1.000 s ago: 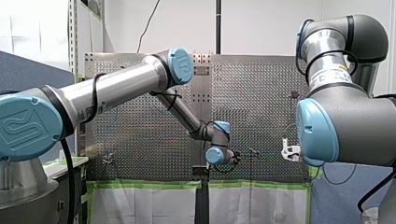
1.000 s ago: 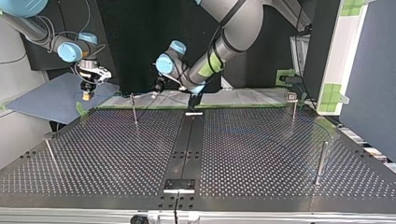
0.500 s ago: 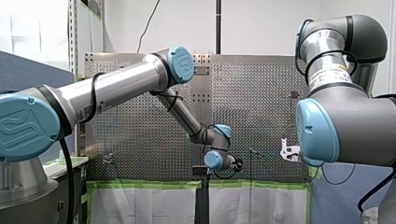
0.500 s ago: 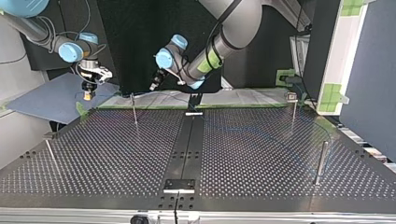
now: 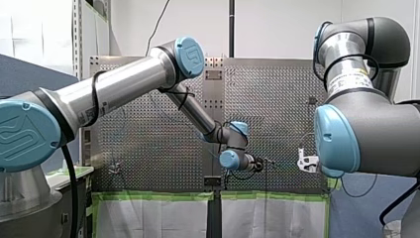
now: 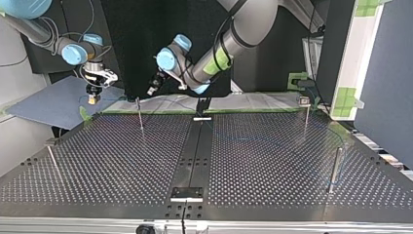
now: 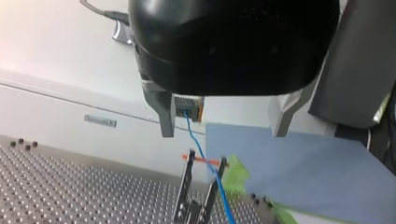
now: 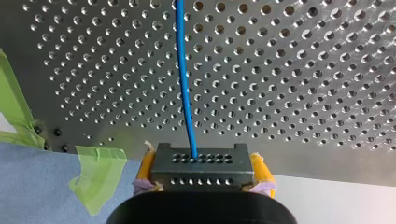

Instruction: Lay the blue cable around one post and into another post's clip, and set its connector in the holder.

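Note:
In the right wrist view my right gripper (image 8: 195, 175) is shut, its yellow pads (image 8: 260, 170) on the black connector (image 8: 195, 163). The blue cable (image 8: 184, 84) runs from the connector out over the perforated table. In the top view my right gripper (image 6: 91, 95) hangs beyond the table's far left corner. My left gripper (image 7: 223, 133) is open with nothing between its metal fingers (image 7: 166, 116). Ahead of it stands a forked post clip (image 7: 201, 186), and the cable (image 7: 205, 158) passes over the fork. In the top view my left gripper (image 6: 152, 89) hovers just to the right of the thin post (image 6: 140, 114).
More posts stand on the table (image 6: 272, 170): a thin one (image 6: 53, 163) at the top view's left, another (image 6: 307, 117) at the far right, and a thick one (image 6: 334, 169) at the near right. A black plate (image 6: 186, 194) lies at the front middle. Green tape (image 8: 98, 172) and a blue sheet (image 6: 48, 105) edge the far side.
My left gripper has swung toward the top view's left and risen a little, closing on the thin post. The right arm and the connector have not moved.

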Controlling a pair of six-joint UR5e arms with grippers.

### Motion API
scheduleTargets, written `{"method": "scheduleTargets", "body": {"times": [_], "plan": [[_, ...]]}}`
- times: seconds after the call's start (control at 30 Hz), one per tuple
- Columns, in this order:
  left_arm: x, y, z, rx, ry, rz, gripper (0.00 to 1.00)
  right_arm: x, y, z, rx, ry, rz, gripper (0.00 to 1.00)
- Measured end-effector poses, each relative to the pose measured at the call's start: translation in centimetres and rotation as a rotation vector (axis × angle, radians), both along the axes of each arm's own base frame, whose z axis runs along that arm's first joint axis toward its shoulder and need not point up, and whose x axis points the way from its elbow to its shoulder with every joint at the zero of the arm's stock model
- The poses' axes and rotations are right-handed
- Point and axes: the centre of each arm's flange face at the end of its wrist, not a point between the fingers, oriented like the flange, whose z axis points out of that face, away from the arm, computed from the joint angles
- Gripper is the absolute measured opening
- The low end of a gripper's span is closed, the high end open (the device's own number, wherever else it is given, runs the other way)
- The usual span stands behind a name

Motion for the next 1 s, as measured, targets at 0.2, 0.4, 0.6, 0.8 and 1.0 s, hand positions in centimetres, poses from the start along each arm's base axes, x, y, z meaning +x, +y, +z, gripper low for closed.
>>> {"method": "scheduleTargets", "body": {"times": [0.2,0.4,0.6,0.8,1.0], "plan": [[-0.51,-0.24,-0.02,-0.003,0.012,-0.001,1.0,-0.01,0.04,-0.15,0.003,-0.002,0.002,0.0],[-0.6,0.07,-0.13,0.012,0.021,0.031,1.0,0.02,0.07,-0.22,0.004,-0.003,0.004,0.0],[-0.64,0.23,-0.18,0.017,0.027,0.052,1.0,0.07,0.1,-0.3,0.006,-0.003,0.005,0.0],[-0.65,0.3,-0.19,0.017,0.029,0.064,1.0,0.07,0.13,-0.38,0.007,-0.003,0.005,0.0],[-0.67,0.32,-0.2,0.018,0.03,0.069,1.0,0.08,0.15,-0.44,0.009,-0.001,0.005,0.0]]}}
